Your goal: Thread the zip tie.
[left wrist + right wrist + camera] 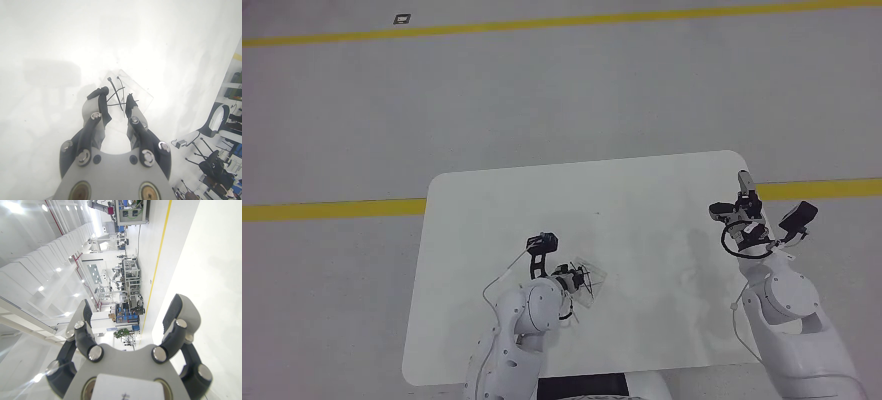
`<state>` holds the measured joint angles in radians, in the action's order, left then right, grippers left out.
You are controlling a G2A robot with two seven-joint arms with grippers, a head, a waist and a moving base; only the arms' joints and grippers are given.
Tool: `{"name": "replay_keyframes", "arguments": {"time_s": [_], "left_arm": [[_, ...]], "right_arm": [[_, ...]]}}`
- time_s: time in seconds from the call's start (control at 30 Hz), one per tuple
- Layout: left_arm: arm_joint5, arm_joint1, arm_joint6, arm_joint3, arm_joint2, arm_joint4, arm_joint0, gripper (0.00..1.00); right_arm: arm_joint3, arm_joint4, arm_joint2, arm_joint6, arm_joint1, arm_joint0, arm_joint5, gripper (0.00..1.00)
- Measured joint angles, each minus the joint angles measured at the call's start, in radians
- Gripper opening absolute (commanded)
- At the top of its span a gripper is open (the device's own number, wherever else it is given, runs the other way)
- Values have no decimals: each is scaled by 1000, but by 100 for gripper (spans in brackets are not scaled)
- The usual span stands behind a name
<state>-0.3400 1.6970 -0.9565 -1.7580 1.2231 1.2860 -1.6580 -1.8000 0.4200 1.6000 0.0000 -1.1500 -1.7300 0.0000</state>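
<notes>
The left gripper (117,96) hangs part-open and empty over the clear tray (140,91), straddling loose zip ties (113,85), apparently to pick one; the right gripper (130,304), well away, gapes empty.

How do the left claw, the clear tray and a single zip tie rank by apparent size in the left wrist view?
1. left claw: largest, though it is nearest the camera, so its true size is unsure.
2. clear tray.
3. zip tie: smallest, a thin strip.
</notes>
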Motion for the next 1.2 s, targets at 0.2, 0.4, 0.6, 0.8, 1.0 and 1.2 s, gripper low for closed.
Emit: {"name": "replay_keyframes", "arguments": {"time_s": [0.2,0.4,0.6,0.8,1.0,1.2], "left_arm": [[0,4,22,39,4,-19,18,24],[0,3,32,53,-2,-27,25,23],[0,0,29,49,-19,-34,24,22],[0,-4,30,54,-33,-16,24,22],[0,-4,39,74,-42,8,30,22],[0,-4,52,95,-50,23,38,22]], "right_arm": [[0,0,0,0,0,0,0,100],[0,0,0,0,0,0,0,100],[0,0,0,0,0,0,0,100],[0,0,0,0,0,0,0,100],[0,0,0,0,0,0,0,100],[0,0,0,0,0,0,0,100]]}}
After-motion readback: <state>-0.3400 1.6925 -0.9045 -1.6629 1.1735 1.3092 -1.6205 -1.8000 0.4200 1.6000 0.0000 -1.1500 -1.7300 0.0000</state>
